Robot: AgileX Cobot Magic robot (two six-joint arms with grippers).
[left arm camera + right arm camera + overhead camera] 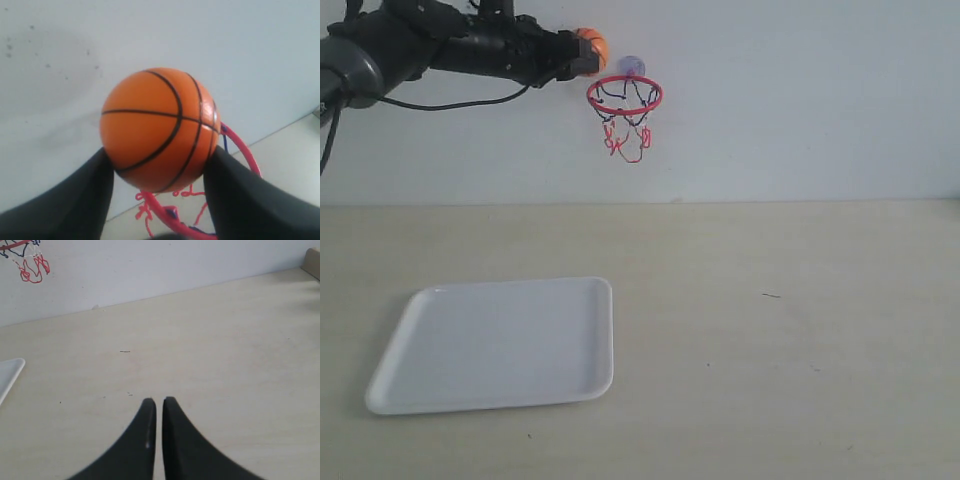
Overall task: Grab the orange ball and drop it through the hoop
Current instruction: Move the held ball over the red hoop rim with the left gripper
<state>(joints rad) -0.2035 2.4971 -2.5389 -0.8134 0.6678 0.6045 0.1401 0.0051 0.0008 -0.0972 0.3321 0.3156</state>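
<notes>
The orange ball (591, 47) (159, 129), a mini basketball with black seams, is clamped between the two black fingers of my left gripper (584, 52) (159, 155), held high by the wall. It sits just left of and slightly above the hoop (624, 95), whose red ring and dark and red net hang from a bluish suction cup (631, 67) on the wall. Part of the hoop's ring (245, 150) shows below the ball. My right gripper (159, 401) is shut and empty, low over the table; it is out of the exterior view.
A white tray (500, 343) lies on the beige table (770, 340) at the front left; its corner (10, 375) shows in the right wrist view. The hoop's net (30, 265) appears at that view's far corner. A white wall stands behind.
</notes>
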